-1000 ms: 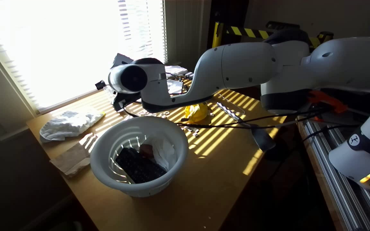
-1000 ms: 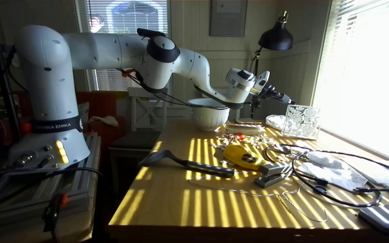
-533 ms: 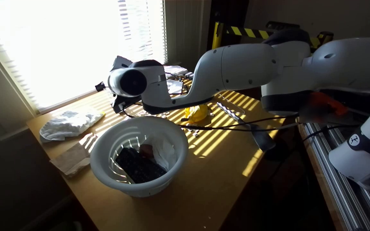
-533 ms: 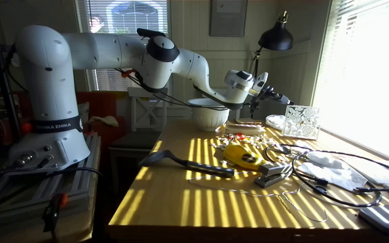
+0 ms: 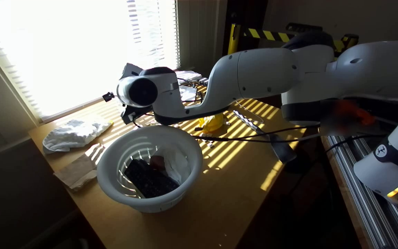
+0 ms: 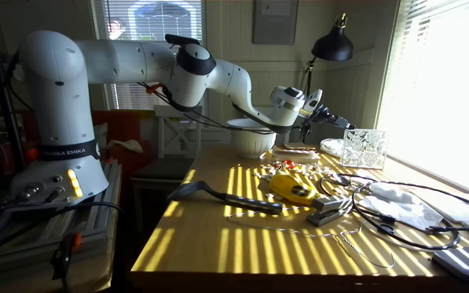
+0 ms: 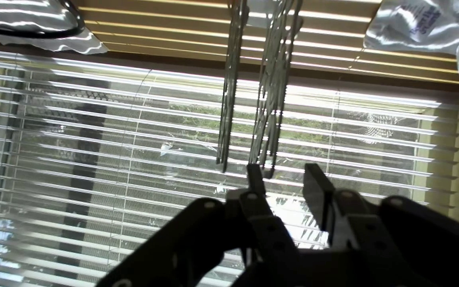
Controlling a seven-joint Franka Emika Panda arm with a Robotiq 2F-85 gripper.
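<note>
Gripper [image 7: 284, 175]: fingers apart, a gap between the tips; I cannot tell whether either touches a panel of the holder.
Openwork holder [image 6: 364, 149]: upright on the table [image 6: 202, 244], just under the gripper at five o'clock in an exterior view; the wrist view shows it edge-on near half past eleven, window blind [image 7: 142, 131] visible between its two panels.
White tub [image 6: 253, 142]: on the table, well apart from the gripper, at nine o'clock.
Tub contents: in an exterior view, black key-covered slab [image 5: 151, 179] at six o'clock, crumpled white sheet [image 5: 177, 166] at three, reddish-brown thing [image 5: 157, 162] between them.
Tub surroundings: folded brown paper [image 5: 76, 171] just beside it at nine o'clock, white cloth [image 5: 71, 136] farther out at ten.
Yellow bag [image 6: 289, 187]: lying between seven and eight o'clock from the gripper, contents hidden; pale bits [image 6: 314, 170] scattered at its twelve, stapler [image 6: 332, 204] just beside it at four.
Plastic packet [image 7: 408, 24]: printed, between one and two o'clock in the wrist view; what it holds is unclear.
</note>
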